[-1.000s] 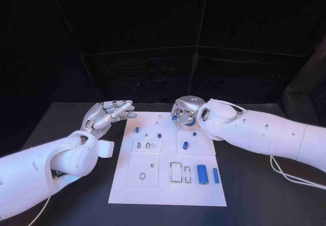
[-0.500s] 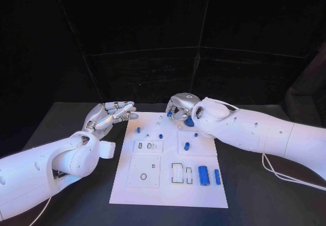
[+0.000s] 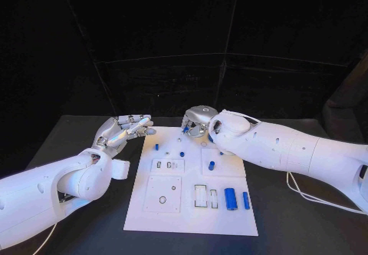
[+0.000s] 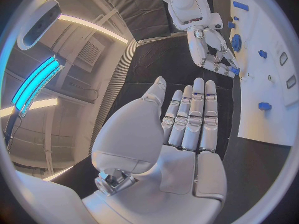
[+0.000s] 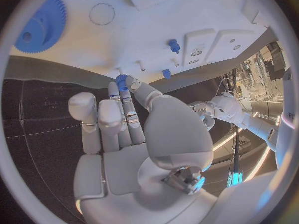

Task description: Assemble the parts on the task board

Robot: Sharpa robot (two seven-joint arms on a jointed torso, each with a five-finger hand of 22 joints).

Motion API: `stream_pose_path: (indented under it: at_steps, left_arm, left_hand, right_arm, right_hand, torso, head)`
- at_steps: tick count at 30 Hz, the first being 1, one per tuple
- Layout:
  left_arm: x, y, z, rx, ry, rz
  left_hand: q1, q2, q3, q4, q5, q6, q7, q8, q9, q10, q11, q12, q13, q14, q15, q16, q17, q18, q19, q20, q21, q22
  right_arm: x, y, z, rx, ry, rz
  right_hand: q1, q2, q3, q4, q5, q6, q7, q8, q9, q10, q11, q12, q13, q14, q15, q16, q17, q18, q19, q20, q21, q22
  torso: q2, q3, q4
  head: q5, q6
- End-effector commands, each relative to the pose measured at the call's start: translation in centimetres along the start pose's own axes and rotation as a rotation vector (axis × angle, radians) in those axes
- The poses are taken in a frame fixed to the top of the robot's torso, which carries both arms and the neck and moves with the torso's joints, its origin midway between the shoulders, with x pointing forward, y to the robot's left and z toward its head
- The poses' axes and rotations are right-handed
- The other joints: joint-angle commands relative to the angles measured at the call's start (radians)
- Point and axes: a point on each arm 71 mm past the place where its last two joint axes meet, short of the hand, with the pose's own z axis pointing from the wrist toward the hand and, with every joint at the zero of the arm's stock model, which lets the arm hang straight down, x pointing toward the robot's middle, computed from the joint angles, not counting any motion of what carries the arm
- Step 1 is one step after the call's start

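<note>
Black cloth covers the table [image 3: 69, 138], and dark curtains hang behind it. On its middle lies the white task board [image 3: 190, 212], long side running away from the robot. The right robot hand [image 3: 197, 123] hovers over the board's far edge; the right wrist view shows a small blue gear [image 5: 121, 79] pinched at its fingertips [image 5: 132, 83], just above the board near two thin white pegs. The left robot hand [image 3: 123, 132] is raised beside the board's far left corner, fingers straight and side by side, thumb apart, holding nothing. A large blue gear [image 5: 39, 25] lies flat on the board. Toward the near right corner a blue cylinder [image 3: 231, 198] lies beside a thinner blue bar [image 3: 246, 200]. Smaller blue parts [image 3: 211, 165] stand farther up the board.
</note>
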Motion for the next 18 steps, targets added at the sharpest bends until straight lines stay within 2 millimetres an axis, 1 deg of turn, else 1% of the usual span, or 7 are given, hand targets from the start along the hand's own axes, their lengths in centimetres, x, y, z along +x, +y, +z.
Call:
stream_pose_path:
  at_steps: [1, 3, 6, 11, 16, 18]
  left_arm:
    - [0.2, -0.2, 0.1, 0.007, 0.016, -0.004]
    - [0.2, -0.3, 0.1, 0.008, 0.017, -0.004]
    - [0.3, -0.3, 0.1, 0.009, 0.019, -0.005]
    - [0.4, -0.4, 0.1, 0.01, 0.022, -0.005]
    - [0.4, -0.5, 0.1, 0.011, 0.023, -0.006]
    - [0.4, -0.5, 0.1, 0.011, 0.023, -0.006]
  left_hand:
    - [-0.003, 0.004, 0.0, -0.004, -0.003, -0.002, 0.005, -0.005, -0.001, -0.005, 0.0, -0.006, -0.001, 0.001, 0.008, -0.001, 0.002, 0.006, 0.007, 0.004, -0.003, -0.002]
    - [-0.003, 0.004, 0.0, -0.004, -0.003, -0.002, 0.005, -0.005, -0.001, -0.005, 0.0, -0.006, -0.001, 0.001, 0.008, -0.001, 0.002, 0.006, 0.007, 0.004, -0.003, -0.002]
    - [-0.003, 0.004, 0.0, -0.004, -0.003, -0.002, 0.005, -0.005, -0.001, -0.005, 0.0, -0.006, -0.001, 0.001, 0.008, -0.001, 0.002, 0.006, 0.007, 0.004, -0.003, -0.002]
    - [-0.002, 0.005, 0.0, -0.006, -0.004, -0.001, 0.005, -0.006, -0.001, -0.005, 0.0, -0.007, -0.001, 0.0, 0.008, -0.003, 0.002, 0.006, 0.006, 0.004, -0.004, -0.002]
    - [-0.002, 0.005, 0.0, -0.006, -0.004, -0.001, 0.005, -0.006, -0.001, -0.005, 0.0, -0.007, -0.001, 0.0, 0.008, -0.003, 0.002, 0.006, 0.006, 0.004, -0.004, -0.002]
    - [-0.002, 0.005, 0.0, -0.006, -0.004, -0.001, 0.005, -0.006, -0.001, -0.005, 0.0, -0.007, -0.001, 0.0, 0.008, -0.003, 0.002, 0.006, 0.006, 0.004, -0.004, -0.002]
  right_arm:
    - [0.1, 0.3, 0.3, -0.003, 0.024, -0.025]
    - [0.1, 0.4, 0.5, -0.002, 0.027, -0.026]
    - [0.2, 0.6, 0.7, 0.002, 0.028, -0.03]
    - [0.2, 0.8, 1.0, 0.011, 0.017, -0.04]
    - [0.1, 0.8, 1.3, 0.029, 0.002, -0.057]
    - [0.1, 0.8, 1.4, 0.035, -0.002, -0.063]
  right_hand:
    - [-0.004, -0.007, 0.004, -0.001, 0.0, -0.003, 0.005, -0.002, -0.002, -0.006, -0.002, -0.004, -0.001, 0.005, 0.003, 0.007, 0.0, -0.012, 0.0, 0.002, 0.006, 0.001]
    - [-0.005, -0.008, 0.005, 0.002, 0.0, -0.003, 0.005, -0.002, -0.002, -0.006, -0.002, -0.004, -0.001, 0.004, 0.003, 0.007, -0.001, -0.012, -0.001, 0.003, 0.006, 0.0]
    - [-0.005, -0.008, 0.005, 0.002, 0.0, -0.003, 0.005, -0.002, -0.002, -0.006, -0.002, -0.004, -0.001, 0.004, 0.003, 0.007, -0.001, -0.012, -0.001, 0.003, 0.006, 0.0]
    - [-0.006, -0.008, 0.007, 0.004, -0.001, -0.004, 0.005, -0.002, -0.002, -0.008, -0.001, -0.004, -0.001, 0.003, 0.003, 0.004, -0.008, -0.011, -0.004, 0.003, 0.005, -0.004]
    - [-0.007, -0.009, 0.009, 0.006, -0.001, -0.005, 0.005, -0.002, -0.002, -0.009, -0.001, -0.004, -0.001, 0.001, 0.004, 0.001, -0.013, -0.01, -0.007, 0.004, 0.003, -0.008]
    - [-0.007, -0.009, 0.01, 0.007, -0.001, -0.005, 0.005, -0.002, -0.002, -0.01, -0.001, -0.004, -0.001, 0.001, 0.004, 0.001, -0.013, -0.01, -0.007, 0.004, 0.003, -0.008]
  torso:
    - [0.002, -0.0007, 0.0029]
    - [0.002, -0.0016, 0.003]
    - [0.004, -0.0027, 0.0045]
    - [0.004, -0.0018, 0.0036]
    - [0.003, -0.0022, 0.0052]
    - [0.003, -0.0025, 0.0044]
  head:
    - [-0.001, 0.0]
    - [-0.001, -0.002]
    - [-0.003, -0.001]
    - [-0.002, -0.002]
    - [-0.002, -0.005]
    - [0.0, -0.006]
